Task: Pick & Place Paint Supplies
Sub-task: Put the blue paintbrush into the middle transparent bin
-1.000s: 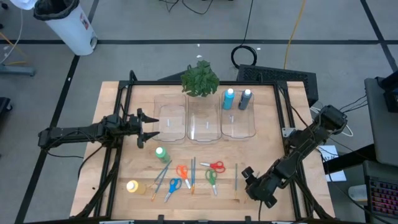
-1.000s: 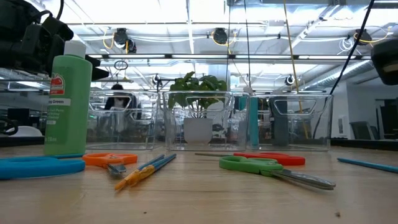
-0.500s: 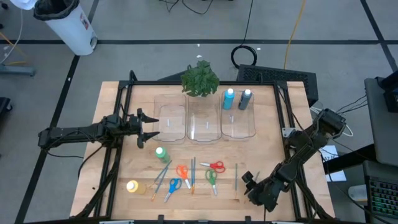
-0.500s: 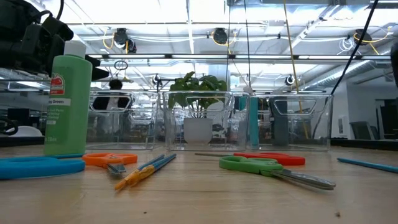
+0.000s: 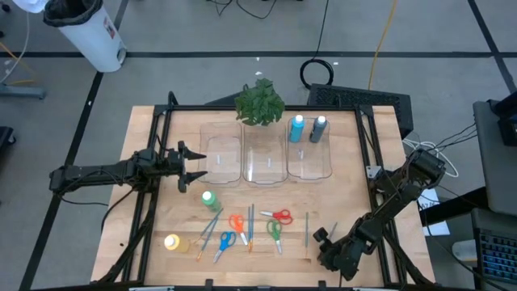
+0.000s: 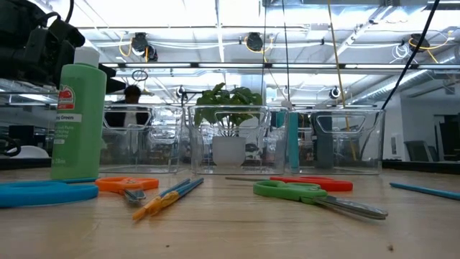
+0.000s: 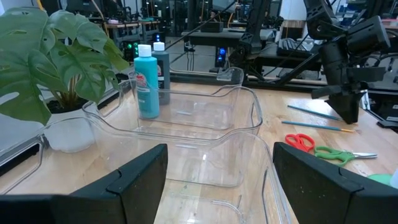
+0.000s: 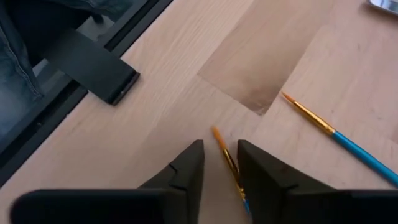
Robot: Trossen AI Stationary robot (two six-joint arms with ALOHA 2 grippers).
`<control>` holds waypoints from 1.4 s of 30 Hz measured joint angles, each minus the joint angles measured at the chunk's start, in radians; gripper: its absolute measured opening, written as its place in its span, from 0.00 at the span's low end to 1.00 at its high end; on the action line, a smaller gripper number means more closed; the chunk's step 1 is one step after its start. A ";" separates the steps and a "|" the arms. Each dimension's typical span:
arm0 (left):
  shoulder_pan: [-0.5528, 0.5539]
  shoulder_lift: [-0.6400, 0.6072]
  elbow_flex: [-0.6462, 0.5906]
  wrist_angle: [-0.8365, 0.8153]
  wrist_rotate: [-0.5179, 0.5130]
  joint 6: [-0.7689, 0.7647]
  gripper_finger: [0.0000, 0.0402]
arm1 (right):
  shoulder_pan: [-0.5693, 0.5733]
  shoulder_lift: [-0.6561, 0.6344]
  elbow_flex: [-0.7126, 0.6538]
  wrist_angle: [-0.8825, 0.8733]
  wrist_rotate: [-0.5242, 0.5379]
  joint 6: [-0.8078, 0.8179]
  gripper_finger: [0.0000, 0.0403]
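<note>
1. Where the pale wooden table (image 5: 347,170) carries three clear plastic bins (image 5: 265,157), the rightmost holds a light blue bottle (image 5: 297,128) and a dark blue bottle (image 5: 319,128).
2. Beside the leftmost bin, the left gripper (image 5: 194,167) waits, fingers apart.
3. Near the front edge, the right gripper (image 5: 325,238) is low, fingers narrowly apart around a thin brush (image 8: 227,159); contact is hard to judge.
4. Scissors (image 5: 278,216), brushes, green bottle (image 5: 209,199) and yellow bottle (image 5: 172,242) lie scattered mid-table.
</note>
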 joint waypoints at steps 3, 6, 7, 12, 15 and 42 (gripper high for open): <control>0.000 0.000 0.000 0.000 0.000 0.000 0.73 | 0.000 -0.002 -0.001 -0.003 -0.001 0.002 0.11; 0.000 0.000 0.000 0.000 0.000 0.000 0.73 | 0.000 -0.002 -0.001 -0.005 0.000 0.012 0.02; 0.000 0.000 0.000 0.000 0.000 0.000 0.73 | 0.000 -0.002 -0.001 -0.005 0.000 0.016 0.01; 0.000 0.000 0.000 0.000 0.000 0.000 0.73 | -0.001 -0.001 -0.001 -0.006 0.000 0.031 0.01; 0.000 0.000 0.000 0.000 0.000 0.000 0.73 | -0.002 -0.003 -0.002 0.000 0.031 0.085 0.00; 0.000 0.000 0.000 0.000 0.000 0.000 0.73 | -0.219 -0.206 -0.003 0.701 0.386 -0.183 0.00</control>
